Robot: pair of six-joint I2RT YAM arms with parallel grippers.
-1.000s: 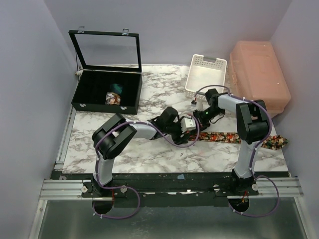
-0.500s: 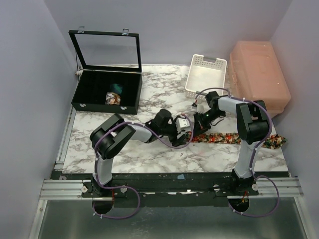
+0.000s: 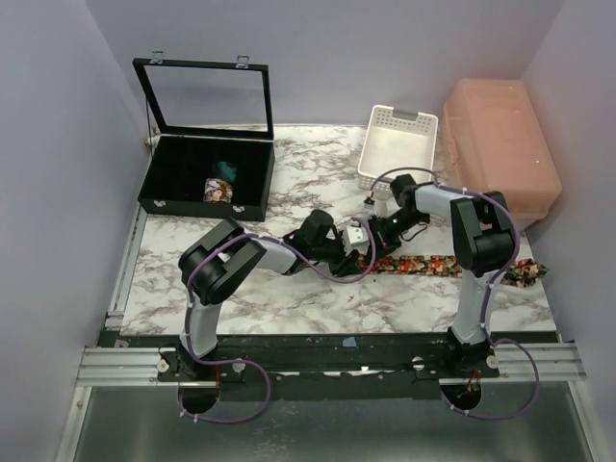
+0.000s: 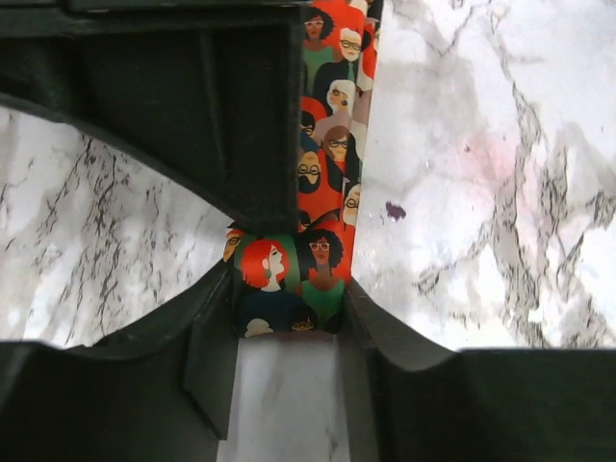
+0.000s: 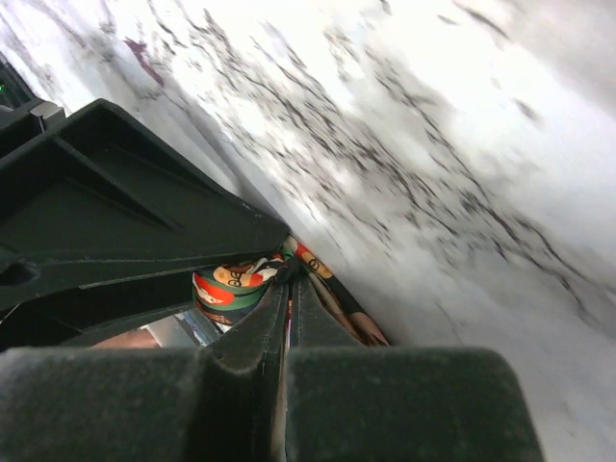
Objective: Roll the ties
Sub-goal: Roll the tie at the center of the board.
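Left end effector [image 4: 289, 322] now tighter around tie [image 4: 332, 144]

Far off to the left of the left claw [image 3: 360, 248], toward the back, a black display case [image 3: 207, 183] stands with its glass lid [image 3: 207, 94] raised upright. Just beyond the right claw [image 3: 372, 229], a white slotted basket [image 3: 397, 144] sits on the marble surface [image 3: 289, 289]. Further right of that claw, by the wall, lies a closed pink plastic box [image 3: 500, 154]. A tiny purple speck [image 4: 395, 210] marks the surface near the left claw's right side.
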